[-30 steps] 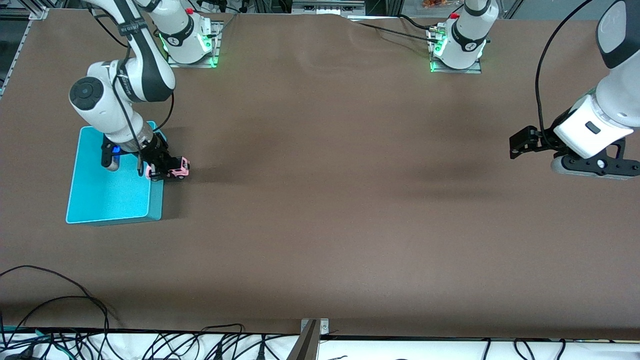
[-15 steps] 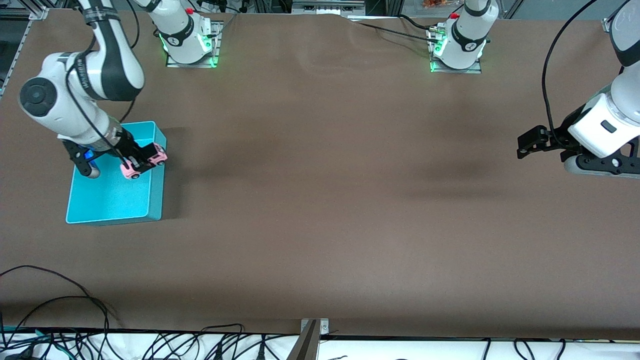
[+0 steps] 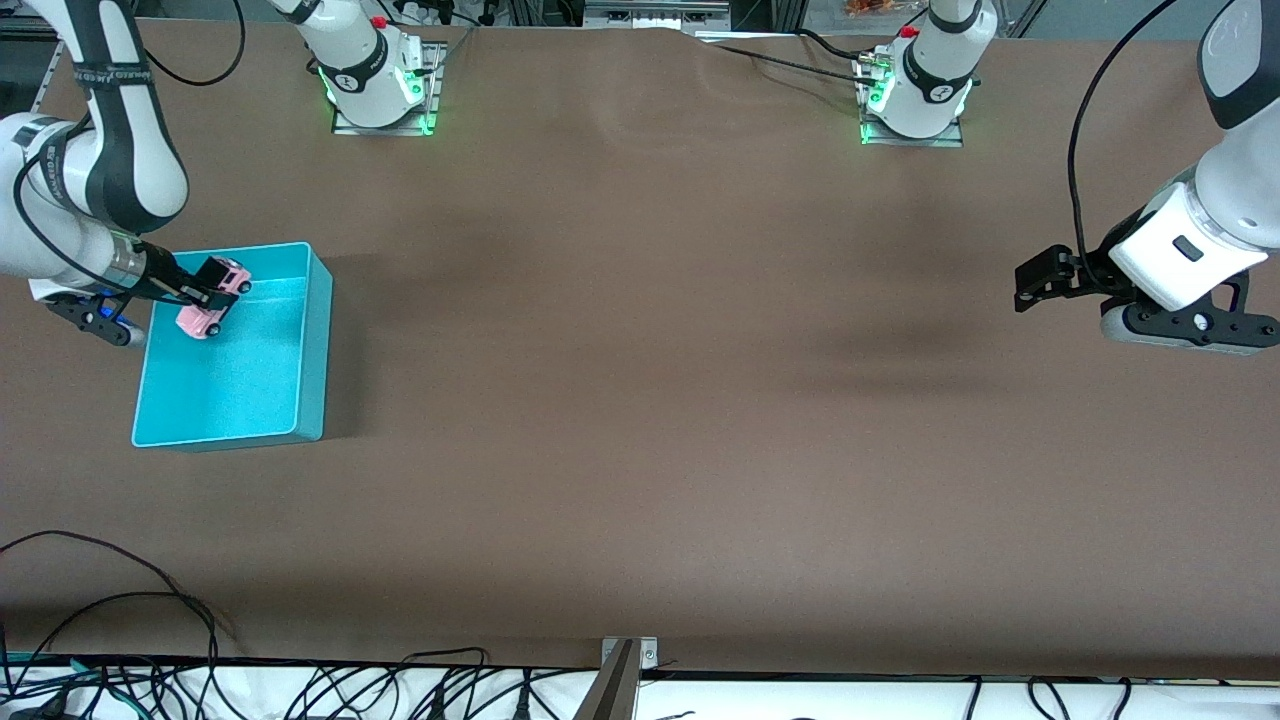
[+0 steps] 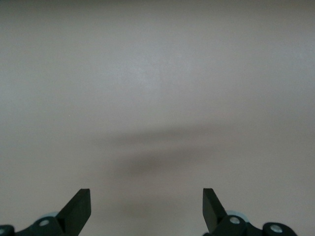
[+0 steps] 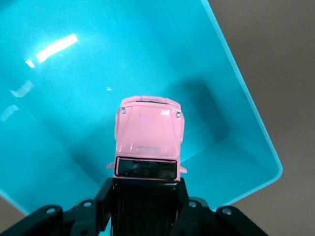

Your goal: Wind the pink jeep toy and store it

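Pink jeep toy (image 3: pixel 214 303) hangs pinched in my right end effector (image 3: pixel 205 292) over the turquoise bin (image 3: pixel 310 345); my fingers cover its middle. My left end effector (image 3: pixel 1040 282) waits spread over bare counter (image 3: pixel 650 400), its fingertips (image 4: pixel 78 209) in view.

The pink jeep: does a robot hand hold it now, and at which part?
Yes. The right hand holds the pink jeep by its middle, over the turquoise bin. The left hand is open and holds nothing.
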Controlling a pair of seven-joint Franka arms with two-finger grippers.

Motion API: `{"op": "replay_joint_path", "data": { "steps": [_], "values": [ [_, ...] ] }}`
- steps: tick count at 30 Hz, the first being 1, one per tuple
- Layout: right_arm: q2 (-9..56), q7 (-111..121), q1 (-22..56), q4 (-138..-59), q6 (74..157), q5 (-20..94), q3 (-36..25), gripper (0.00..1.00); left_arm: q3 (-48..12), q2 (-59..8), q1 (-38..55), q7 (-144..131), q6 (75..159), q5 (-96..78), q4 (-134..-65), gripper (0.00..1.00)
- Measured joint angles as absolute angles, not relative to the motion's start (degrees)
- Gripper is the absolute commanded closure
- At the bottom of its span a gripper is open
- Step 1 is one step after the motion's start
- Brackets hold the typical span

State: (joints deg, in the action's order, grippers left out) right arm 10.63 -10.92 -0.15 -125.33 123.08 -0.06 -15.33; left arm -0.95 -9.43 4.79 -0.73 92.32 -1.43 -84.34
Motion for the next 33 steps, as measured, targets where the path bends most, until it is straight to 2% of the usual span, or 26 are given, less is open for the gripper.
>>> {"op": "replay_joint_path", "data": {
  "steps": [6, 15, 16, 17, 19, 22, 23, 33],
  "values": [
    [14.13, -10.90, -0.38, -126.78, 131.26, -0.10, -15.24, 1.00, -0.95, -9.39, 4.63, -0.73, 92.30, -1.43, -84.34, 0.00],
    [18.74, -10.90, -1.65, -127.60, 136.25, -0.13, -15.24, 0.99, -0.96, -9.37, 4.63, -0.73, 92.28, -1.43, -84.35, 0.00],
    [19.51, -10.90, -1.87, -127.82, 136.90, -0.13, -15.24, 0.90, -0.97, -9.37, 4.63, -0.73, 92.27, -1.43, -84.35, 0.00],
    [20.16, -10.90, -2.06, -128.08, 137.66, -0.13, -15.24, 0.76, -0.99, -9.37, 4.63, -0.73, 92.27, -1.43, -84.35, 0.00],
    [21.44, -10.90, -2.48, -128.72, 139.84, -0.12, -15.23, 0.59, -1.02, -9.37, 4.63, -0.73, 92.27, -1.43, -84.35, 0.00],
    [21.18, -10.90, -2.64, -128.75, 140.24, -0.13, -15.21, 0.04, -1.03, -9.37, 4.62, -0.73, 92.27, -1.43, -84.36, 0.00],
    [21.28, -10.90, -2.69, -128.82, 140.33, -0.13, -15.19, 0.00, -1.04, -9.37, 4.62, -0.73, 92.27, -1.43, -84.36, 0.00],
    [20.94, -10.89, -2.83, -128.98, 140.36, -0.15, -14.84, 0.00, -1.04, -9.26, 4.54, -0.95, 92.27, -1.43, -84.34, 0.00]
  ]
}}
